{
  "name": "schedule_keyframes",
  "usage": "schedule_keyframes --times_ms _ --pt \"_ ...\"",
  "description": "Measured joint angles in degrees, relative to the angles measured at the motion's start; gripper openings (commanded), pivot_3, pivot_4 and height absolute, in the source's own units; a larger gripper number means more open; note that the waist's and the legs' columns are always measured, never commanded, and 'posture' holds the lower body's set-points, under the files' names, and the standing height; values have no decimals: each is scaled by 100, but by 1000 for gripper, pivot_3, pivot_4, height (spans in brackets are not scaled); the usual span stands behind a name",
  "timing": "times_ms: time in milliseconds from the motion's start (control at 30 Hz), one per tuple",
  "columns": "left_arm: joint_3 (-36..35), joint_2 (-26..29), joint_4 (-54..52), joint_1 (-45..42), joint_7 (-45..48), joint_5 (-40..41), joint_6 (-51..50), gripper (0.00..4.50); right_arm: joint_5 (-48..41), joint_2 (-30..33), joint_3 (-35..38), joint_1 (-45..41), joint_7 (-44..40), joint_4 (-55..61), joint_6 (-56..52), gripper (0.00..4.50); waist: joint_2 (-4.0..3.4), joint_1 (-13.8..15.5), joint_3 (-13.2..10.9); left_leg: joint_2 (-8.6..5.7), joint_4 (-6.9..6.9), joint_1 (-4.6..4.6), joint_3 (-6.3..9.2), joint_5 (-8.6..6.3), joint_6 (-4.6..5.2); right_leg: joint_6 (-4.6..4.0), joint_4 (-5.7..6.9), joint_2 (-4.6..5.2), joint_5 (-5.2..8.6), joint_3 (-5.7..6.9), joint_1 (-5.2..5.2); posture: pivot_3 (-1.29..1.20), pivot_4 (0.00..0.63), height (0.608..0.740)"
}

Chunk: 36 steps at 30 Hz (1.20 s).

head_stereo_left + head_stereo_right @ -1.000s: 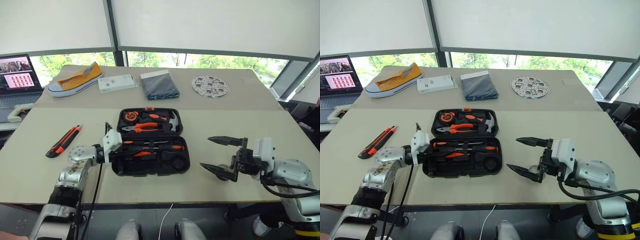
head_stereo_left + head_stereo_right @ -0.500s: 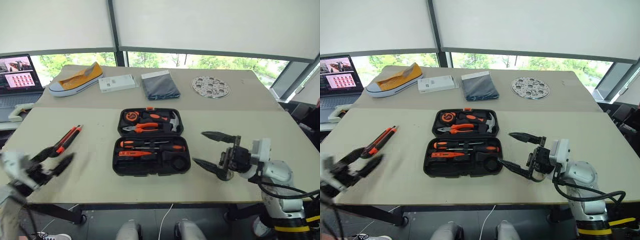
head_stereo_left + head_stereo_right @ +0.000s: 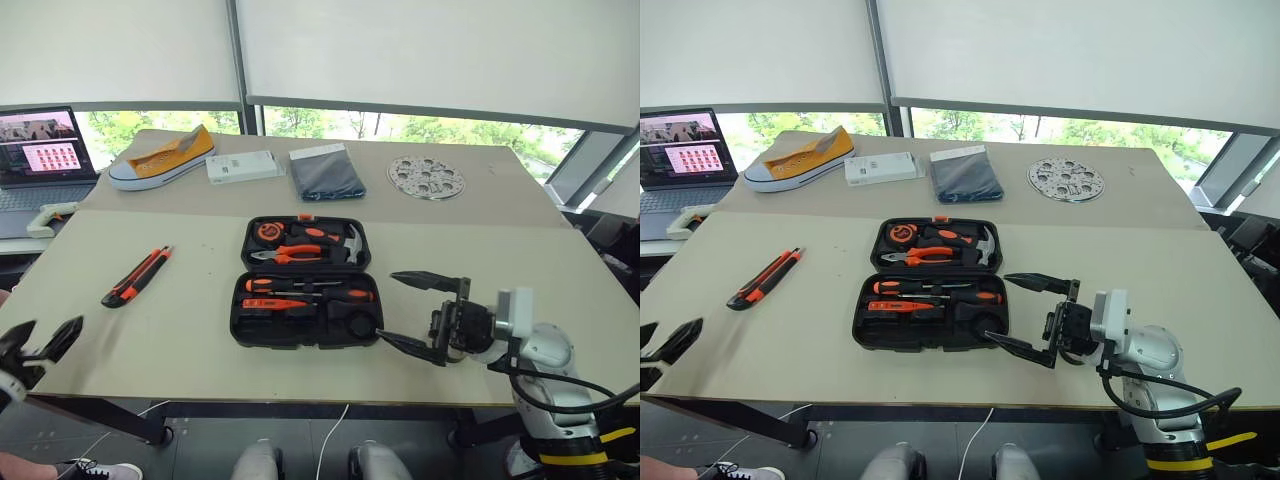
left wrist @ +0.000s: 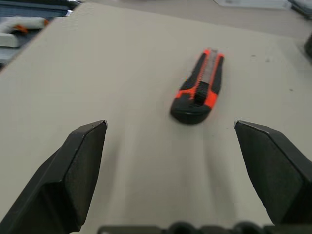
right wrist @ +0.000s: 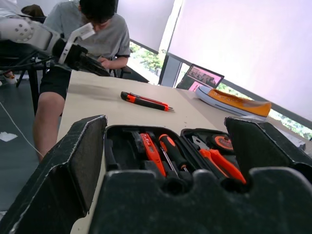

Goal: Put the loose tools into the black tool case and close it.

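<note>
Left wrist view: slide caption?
Open left gripper faces the orange-and-black utility knife lying loose on the beige table.

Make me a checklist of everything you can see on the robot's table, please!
Surface: beige table, mostly bare at the front.
Job's things: black tool case lies open, screwdrivers in its near half; orange-and-black knife lies loose to its left.
Clutter: yellow shoe, white box, dark folded cloth, round metal disc along the far side.
Grippers: left gripper open, facing the knife; right gripper open beside the case.
Cables: black cable on the right arm.
Surroundings: laptop, windows, a seated person.
</note>
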State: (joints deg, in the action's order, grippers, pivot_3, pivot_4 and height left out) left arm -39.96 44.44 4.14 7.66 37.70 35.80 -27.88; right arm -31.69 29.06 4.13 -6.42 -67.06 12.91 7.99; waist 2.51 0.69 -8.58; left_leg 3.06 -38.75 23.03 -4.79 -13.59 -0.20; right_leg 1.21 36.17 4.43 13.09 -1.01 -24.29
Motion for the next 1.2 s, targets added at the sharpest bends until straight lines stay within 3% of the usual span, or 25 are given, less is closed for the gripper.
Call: schedule_keyframes --times_ms 67,267,400,500,667,700,800,967,1067,1200 --pt "456 210 308 -488 67 -218 -94 4478 34 19 -10 -6 44 -2 -1 4500 0 -9 1 -2 1 10 -1 8 11 -38 2 -3 -23 -1 5 0 150 740" --pt "1723 427 1653 -2306 93 -930 -254 4478 170 18 -95 -47 218 20 -2 4500 3 -34 1 -2 6 19 -1 29 45 -6 1 -13 -36 4 0 0 150 740" --pt "2186 518 2592 -3010 296 -1363 -182 4478 168 37 -95 88 339 73 -13 4500 3 -98 1 -5 20 21 -2 26 46 -2 -3 -10 -33 4 -3 0 150 740" --pt "2518 509 3333 -3577 470 -1637 -65 3724 168 111 -65 179 395 178 -16 4500 5 -84 0 -6 21 25 2 26 46 -1 -2 -12 -32 9 -2 0 150 740" --pt "2740 506 4176 -4112 595 -2001 341 1828 163 185 -42 298 478 263 -20 4500 6 -67 0 -9 19 23 1 26 46 1 -2 -7 -31 8 0 0 150 740" --pt "2740 505 4190 -4114 675 -2002 374 1619 162 212 -41 305 479 274 -22 4500 5 -68 0 -9 18 22 1 26 46 1 -2 -7 -31 8 0 0 150 740" --pt "2722 458 4199 -4106 1130 -1955 668 1608 126 310 -24 343 470 292 -48 4500 7 -67 -1 -8 17 26 1 26 45 1 -1 -8 -31 8 -2 0 150 740" --pt "2641 488 3124 -3664 2541 -1556 1467 1608 85 578 206 484 388 301 -100 4500 14 -45 -5 -9 14 33 0 24 48 2 -6 -1 -31 7 -1 0 150 740" --pt "3034 817 1345 -2811 3785 -1283 1487 1608 -124 892 629 591 310 269 -223 4500 9 -51 -7 -9 15 34 -3 19 53 4 -10 3 -29 2 -2 0 150 740" --pt "3479 838 -441 -2528 4420 -848 1149 1608 -109 1469 866 965 -277 182 -211 4500 7 17 -9 -6 13 31 7 21 53 3 -9 -6 -17 7 4 0 150 740"
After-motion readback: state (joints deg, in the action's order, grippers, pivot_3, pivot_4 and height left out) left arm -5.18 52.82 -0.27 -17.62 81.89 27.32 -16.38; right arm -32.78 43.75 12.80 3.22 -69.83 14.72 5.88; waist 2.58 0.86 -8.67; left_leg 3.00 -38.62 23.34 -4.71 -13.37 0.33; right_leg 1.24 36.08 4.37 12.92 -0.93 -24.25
